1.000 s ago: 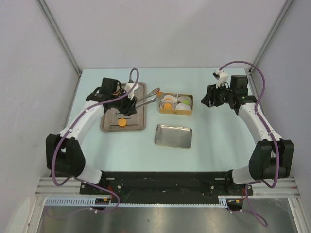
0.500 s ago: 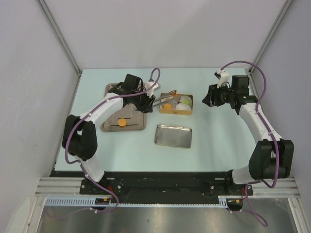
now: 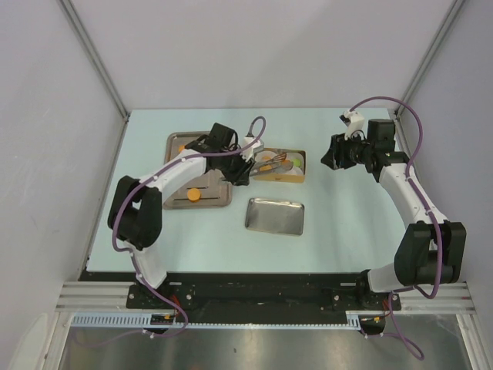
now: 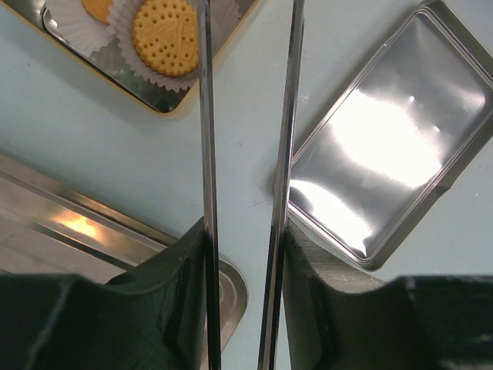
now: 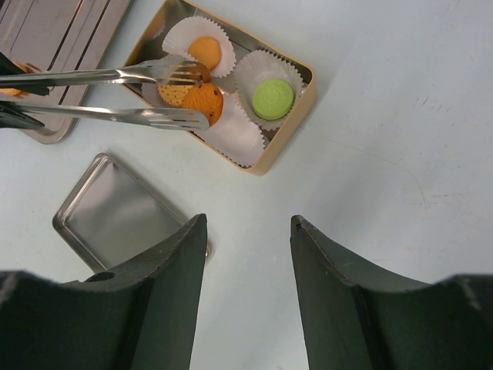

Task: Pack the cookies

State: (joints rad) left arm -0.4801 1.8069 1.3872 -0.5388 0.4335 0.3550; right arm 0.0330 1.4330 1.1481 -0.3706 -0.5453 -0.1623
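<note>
Nearest the arm bases: loose silver lid (image 3: 275, 216) flat on the table (image 3: 347, 223), nothing in it. Behind it to the left, brown tray (image 3: 212, 196) with one orange cookie (image 3: 193, 195) near its front edge and a second orange cookie (image 3: 179, 145) at its far-left corner. Left gripper (image 4: 245, 239) is over the tray's right edge, fingers clamped on the tongs (image 4: 206, 139), tips out over the gold tin (image 3: 266, 178). The tin sits just behind the lid, lined with white paper liners (image 5: 231, 131). It holds a tan dotted cookie (image 4: 163, 35), a light orange cookie (image 5: 205, 52) and a green cookie (image 5: 273, 99). A darker orange cookie (image 5: 204, 100) sits between the tong tips; can't tell if it's pinched. Right gripper (image 5: 248, 231) hangs right of the tin, fingers apart, empty.
</note>
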